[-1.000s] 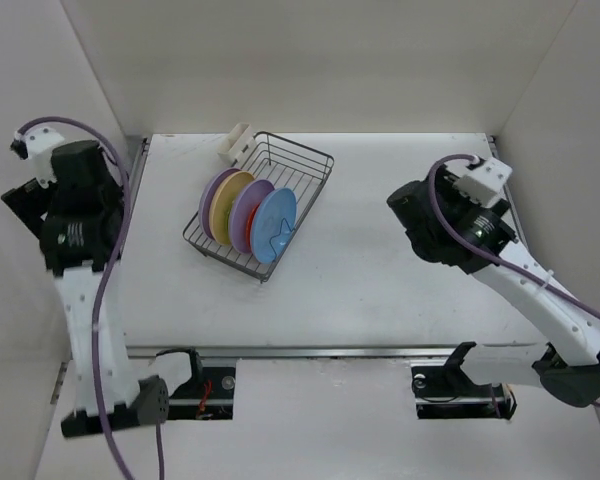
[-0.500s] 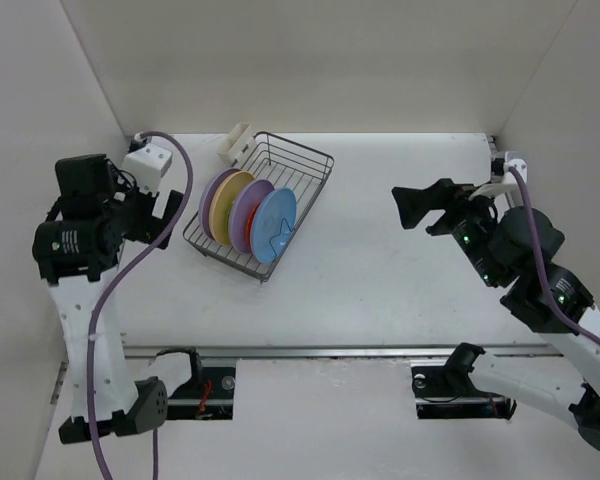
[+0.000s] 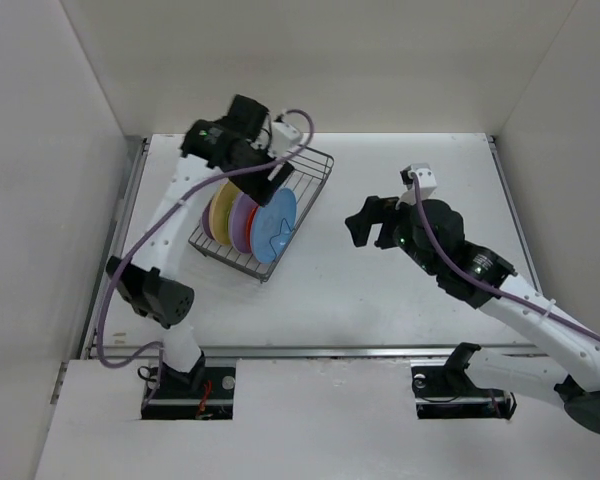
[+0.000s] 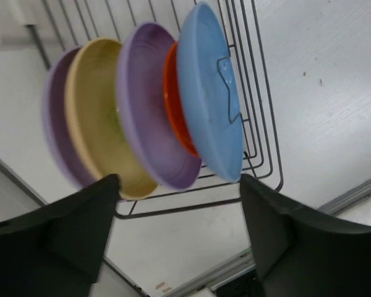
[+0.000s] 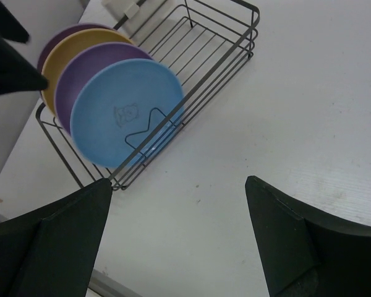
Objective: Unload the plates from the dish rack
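Note:
The dish rack (image 3: pixel 315 158) stands at the table's back left with plates on edge in it: light blue (image 3: pixel 273 224), orange-red, lavender (image 3: pixel 244 214), tan-yellow (image 3: pixel 226 205), a second lavender (image 3: pixel 208 205). The left wrist view shows light blue (image 4: pixel 210 111), orange-red (image 4: pixel 173 99), lavender (image 4: pixel 145 117), tan-yellow (image 4: pixel 99 111), lavender (image 4: pixel 55 130); the lime-green plate is hidden. My left gripper (image 3: pixel 265 170) hovers open over the plates' tops, empty (image 4: pixel 179 210). My right gripper (image 3: pixel 365 222) is open and empty to the rack's right, facing the light blue plate (image 5: pixel 127 111).
The rack's right half (image 5: pixel 229 37) holds nothing. A cream holder (image 5: pixel 125 7) sits at its far corner. White walls close in the table on three sides. A metal rail (image 3: pixel 330 352) runs along the front edge.
My left arm has swung from the left wall to above the rack. My right gripper has moved left towards the rack. The plates have not moved.

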`<control>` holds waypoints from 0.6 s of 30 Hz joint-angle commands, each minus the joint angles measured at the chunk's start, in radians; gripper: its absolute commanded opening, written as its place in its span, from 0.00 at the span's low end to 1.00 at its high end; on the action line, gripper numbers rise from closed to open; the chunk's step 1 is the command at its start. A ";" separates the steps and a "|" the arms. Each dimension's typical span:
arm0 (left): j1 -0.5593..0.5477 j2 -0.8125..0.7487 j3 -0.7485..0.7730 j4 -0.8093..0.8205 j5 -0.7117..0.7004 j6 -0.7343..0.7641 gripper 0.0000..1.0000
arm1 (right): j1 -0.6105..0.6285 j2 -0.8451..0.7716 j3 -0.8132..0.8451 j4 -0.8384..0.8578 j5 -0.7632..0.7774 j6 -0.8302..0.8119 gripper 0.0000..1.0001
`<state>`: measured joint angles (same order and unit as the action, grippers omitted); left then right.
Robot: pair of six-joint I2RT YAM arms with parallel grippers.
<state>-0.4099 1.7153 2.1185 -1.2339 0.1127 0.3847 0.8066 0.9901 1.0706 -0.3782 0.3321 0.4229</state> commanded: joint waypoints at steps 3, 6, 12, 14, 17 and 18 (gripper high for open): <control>-0.121 0.007 -0.101 0.135 -0.333 -0.070 0.57 | 0.005 0.004 -0.027 0.111 0.056 0.063 0.93; -0.121 0.041 -0.114 0.145 -0.323 -0.095 0.55 | 0.005 0.004 -0.060 0.140 0.047 0.063 0.90; -0.141 0.167 -0.135 0.143 -0.346 -0.104 0.53 | 0.005 0.015 -0.113 0.151 0.038 0.073 0.90; -0.141 0.190 -0.135 0.143 -0.346 -0.104 0.51 | 0.005 0.015 -0.113 0.137 0.047 0.073 0.89; -0.141 0.218 -0.123 0.143 -0.320 -0.124 0.50 | 0.005 0.024 -0.123 0.125 0.047 0.082 0.89; -0.141 0.218 -0.123 0.134 -0.309 -0.124 0.50 | 0.005 0.024 -0.123 0.125 0.047 0.082 0.89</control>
<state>-0.5442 1.9442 1.9911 -1.0882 -0.2081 0.2897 0.8066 1.0161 0.9512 -0.2901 0.3630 0.4908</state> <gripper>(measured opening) 0.501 0.887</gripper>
